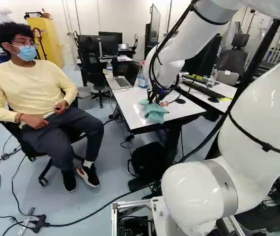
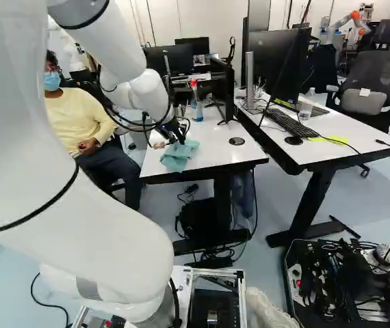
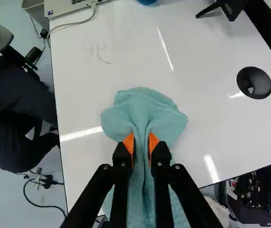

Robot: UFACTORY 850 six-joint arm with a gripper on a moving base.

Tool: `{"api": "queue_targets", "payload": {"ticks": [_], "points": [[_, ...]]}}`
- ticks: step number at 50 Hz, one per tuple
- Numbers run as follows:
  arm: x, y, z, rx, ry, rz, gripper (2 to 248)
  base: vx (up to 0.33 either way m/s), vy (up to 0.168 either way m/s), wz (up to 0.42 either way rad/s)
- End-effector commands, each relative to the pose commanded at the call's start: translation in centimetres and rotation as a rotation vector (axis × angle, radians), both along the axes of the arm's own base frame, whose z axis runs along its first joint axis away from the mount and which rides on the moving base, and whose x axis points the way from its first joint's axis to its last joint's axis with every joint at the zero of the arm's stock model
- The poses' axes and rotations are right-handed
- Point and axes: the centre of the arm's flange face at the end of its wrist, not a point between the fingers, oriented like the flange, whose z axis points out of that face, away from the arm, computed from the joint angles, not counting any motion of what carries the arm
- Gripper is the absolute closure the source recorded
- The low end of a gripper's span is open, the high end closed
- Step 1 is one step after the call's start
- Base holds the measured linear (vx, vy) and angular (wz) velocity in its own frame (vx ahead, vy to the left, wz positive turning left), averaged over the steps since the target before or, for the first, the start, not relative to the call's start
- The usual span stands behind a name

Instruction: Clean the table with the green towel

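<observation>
The white arm (image 2: 79,212) arches up from the base and out over the counter (image 3: 78,107), its wrist angled down so the gripper (image 3: 141,142) points at the top near the front edge. The gripper's 2 orange-padded fingers pinch the green towel (image 3: 142,107) between them, a ridge of cloth bunched up in the middle. The towel lies on the counter, its folds spreading out on both sides and ahead of the grip. It looks light and limp, so it should drag easily but may crumple if pushed; the central bunch seems a sound hold, with enough cloth low for wiping. Farther on are faint marks (image 3: 96,53), a likely wiping target; beyond them, the laptop (image 1: 119,82) and bottle (image 1: 143,78) need avoiding.
</observation>
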Motion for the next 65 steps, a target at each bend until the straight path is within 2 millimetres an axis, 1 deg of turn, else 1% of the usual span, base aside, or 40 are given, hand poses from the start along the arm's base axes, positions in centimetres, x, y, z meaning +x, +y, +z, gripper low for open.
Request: {"api": "queue_targets", "payload": {"ticks": [17, 25, 42, 65], "points": [[-0.2, 0.2, 0.0, 0.0, 0.0, 0.005, 194, 0.0, 0.0, 0.0], [0.4, -0.3, 0.0, 0.0, 0.001, -0.006, 194, 0.0, 0.0, 0.0], [3.4, -2.1, 0.2, -0.004, -0.013, -0.044, 194, 0.0, 0.0, 0.0], [8.4, -2.8, 0.4, -0.057, -0.055, -0.002, 194, 0.0, 0.0, 0.0]]}}
